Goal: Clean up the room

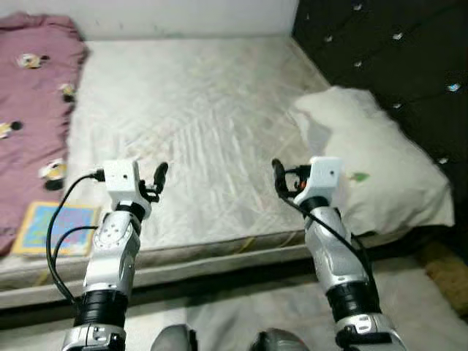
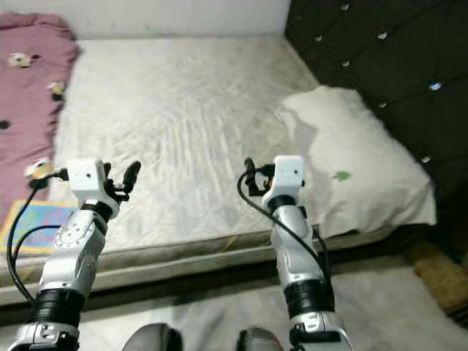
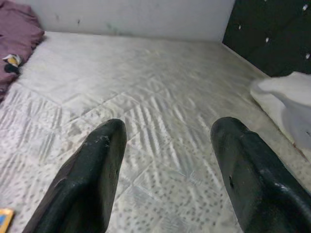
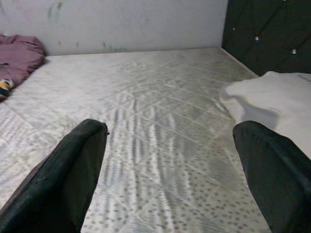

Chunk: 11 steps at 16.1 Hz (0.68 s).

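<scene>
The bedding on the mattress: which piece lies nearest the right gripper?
The white pillow, just beside the right gripper; the purple blanket lies along the left side of the mattress.

Dark tufted headboard (image 1: 395, 58); perhaps a rug (image 1: 446, 270).

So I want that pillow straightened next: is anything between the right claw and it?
Nothing visible. The right claw hovers open over bare mattress, and the white pillow lies just to its right by the headboard.
</scene>
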Available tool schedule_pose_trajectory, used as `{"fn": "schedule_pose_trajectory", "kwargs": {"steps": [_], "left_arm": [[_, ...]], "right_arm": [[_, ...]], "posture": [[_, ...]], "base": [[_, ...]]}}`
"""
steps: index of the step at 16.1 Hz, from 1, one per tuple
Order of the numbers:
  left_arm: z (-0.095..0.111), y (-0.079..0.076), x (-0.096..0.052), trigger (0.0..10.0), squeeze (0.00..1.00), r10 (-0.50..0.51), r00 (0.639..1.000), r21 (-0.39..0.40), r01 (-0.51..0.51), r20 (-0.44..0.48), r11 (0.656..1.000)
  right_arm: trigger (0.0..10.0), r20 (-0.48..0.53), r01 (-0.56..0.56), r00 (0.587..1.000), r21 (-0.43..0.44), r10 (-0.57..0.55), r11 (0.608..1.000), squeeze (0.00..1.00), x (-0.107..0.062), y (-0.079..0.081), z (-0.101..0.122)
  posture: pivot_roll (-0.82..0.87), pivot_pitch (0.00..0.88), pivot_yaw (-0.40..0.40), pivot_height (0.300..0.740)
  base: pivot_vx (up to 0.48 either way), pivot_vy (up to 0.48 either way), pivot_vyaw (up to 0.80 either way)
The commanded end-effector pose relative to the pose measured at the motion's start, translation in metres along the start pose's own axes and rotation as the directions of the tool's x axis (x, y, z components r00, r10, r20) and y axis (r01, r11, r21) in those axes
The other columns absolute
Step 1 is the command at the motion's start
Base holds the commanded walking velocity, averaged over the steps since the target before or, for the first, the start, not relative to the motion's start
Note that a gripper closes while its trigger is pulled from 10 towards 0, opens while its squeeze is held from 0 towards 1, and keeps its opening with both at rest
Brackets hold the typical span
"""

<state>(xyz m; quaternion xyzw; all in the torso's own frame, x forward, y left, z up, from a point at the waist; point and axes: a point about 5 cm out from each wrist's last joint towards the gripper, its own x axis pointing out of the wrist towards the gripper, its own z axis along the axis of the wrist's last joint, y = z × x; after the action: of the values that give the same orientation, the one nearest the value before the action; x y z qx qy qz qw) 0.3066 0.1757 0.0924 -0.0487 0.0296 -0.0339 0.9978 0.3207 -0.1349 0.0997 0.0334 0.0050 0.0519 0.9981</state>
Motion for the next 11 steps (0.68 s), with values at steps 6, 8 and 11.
{"fn": "schedule_pose_trajectory", "kwargs": {"steps": [6,8,11], "left_arm": [[-0.0022,-0.0089,0.0012,10.0,0.00,-0.032,0.999,0.006,0.032,-0.010,0.999],[-0.0009,-0.0096,0.0014,10.0,0.00,-0.040,0.999,0.013,0.040,0.002,0.999],[-0.0010,-0.0098,0.0011,10.0,0.00,-0.043,0.999,0.013,0.043,0.000,0.999]], "right_arm": [[10.0,-0.009,0.034,0.999,-0.012,-0.034,0.999,0.00,-0.0016,-0.0112,-0.0004],[10.0,-0.008,0.032,0.999,-0.016,-0.032,0.999,0.00,-0.0015,-0.0107,-0.0002],[10.0,-0.009,0.032,0.999,-0.016,-0.033,0.999,0.00,-0.0016,-0.0106,-0.0005]], "posture": [[0.03,0.051,-0.029,0.740],[0.03,0.052,-0.029,0.740],[0.03,0.052,-0.028,0.740]], "base": [[0.000,0.438,0.00],[0.124,0.424,0.00],[0.286,0.388,0.00]]}}
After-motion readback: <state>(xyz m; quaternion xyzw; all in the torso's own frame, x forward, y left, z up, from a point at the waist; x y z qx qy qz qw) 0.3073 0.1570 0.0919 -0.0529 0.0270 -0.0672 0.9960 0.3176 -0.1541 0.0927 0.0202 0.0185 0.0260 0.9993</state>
